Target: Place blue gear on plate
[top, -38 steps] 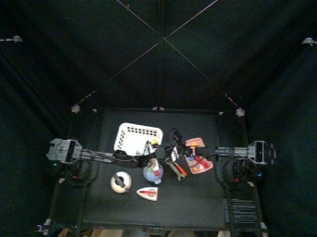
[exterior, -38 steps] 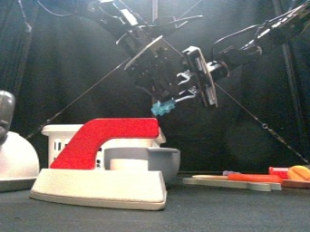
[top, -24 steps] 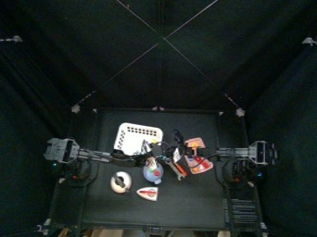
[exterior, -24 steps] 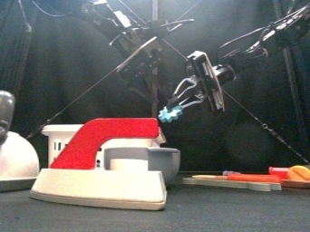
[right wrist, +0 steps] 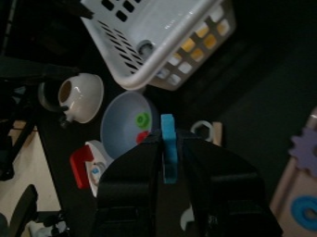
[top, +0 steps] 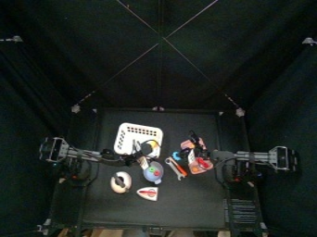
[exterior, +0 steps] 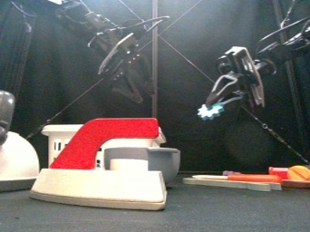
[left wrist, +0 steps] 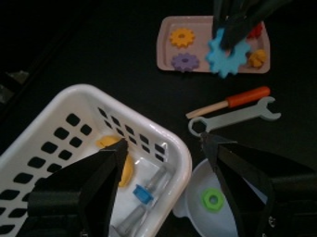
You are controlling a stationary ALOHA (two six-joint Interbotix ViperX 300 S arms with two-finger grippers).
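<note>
The small black table [top: 106,208] holds a white basket [top: 137,137] and a round bowl [top: 151,170]. A white kettle [top: 120,181], a red and white block [top: 147,193] and a pink tray [top: 196,165] sit there too.

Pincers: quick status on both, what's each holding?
Left pincer: open, empty.
Right pincer: closed on the blue gear, held in the air.

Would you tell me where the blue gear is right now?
The blue gear is in the air, held by the right gripper, right of the white basket.

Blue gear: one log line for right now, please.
right gripper: shut on blue gear, airborne | plate: blue gear not on it | left gripper: open
</note>
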